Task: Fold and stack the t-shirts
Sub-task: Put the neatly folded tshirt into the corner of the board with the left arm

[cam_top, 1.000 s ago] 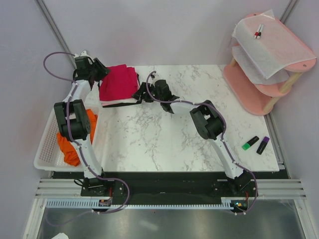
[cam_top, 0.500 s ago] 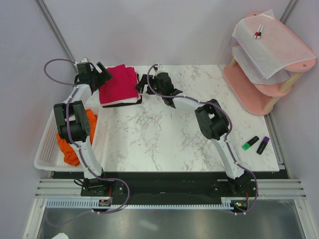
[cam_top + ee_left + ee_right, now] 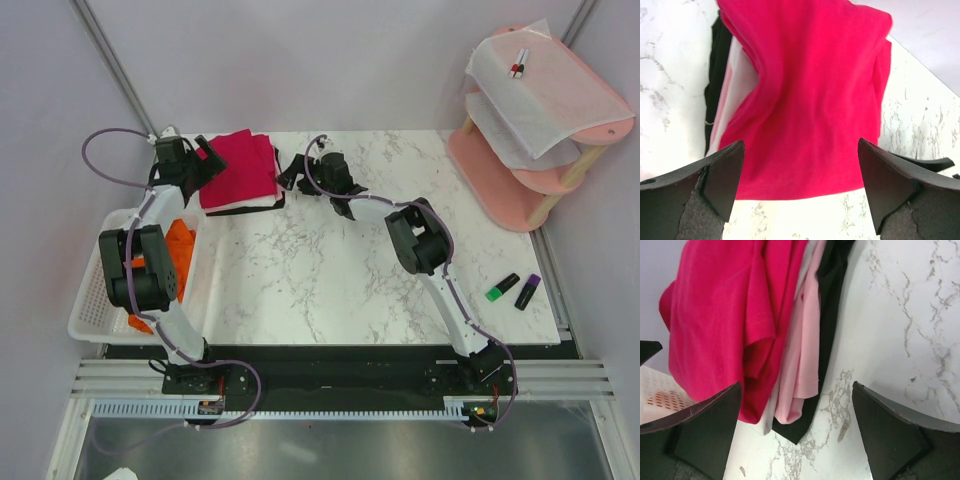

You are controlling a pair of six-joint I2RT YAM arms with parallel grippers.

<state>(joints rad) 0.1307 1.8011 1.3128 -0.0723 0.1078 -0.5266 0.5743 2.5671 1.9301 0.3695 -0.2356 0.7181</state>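
Clearance matters: left gripper (image 3: 800, 150) and right gripper (image 3: 797, 390), both spread and empty, flank the folded red shirt (image 3: 238, 168) topping the far-left stack (image 3: 832, 315), seemingly just off it, so each should rise before swinging away.

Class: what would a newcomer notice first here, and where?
The crimson shirt tops a folded pile at the table's far left, flanked by the open left gripper and right gripper. Next, an orange shirt in the white basket at left, and the pink shelf far right.
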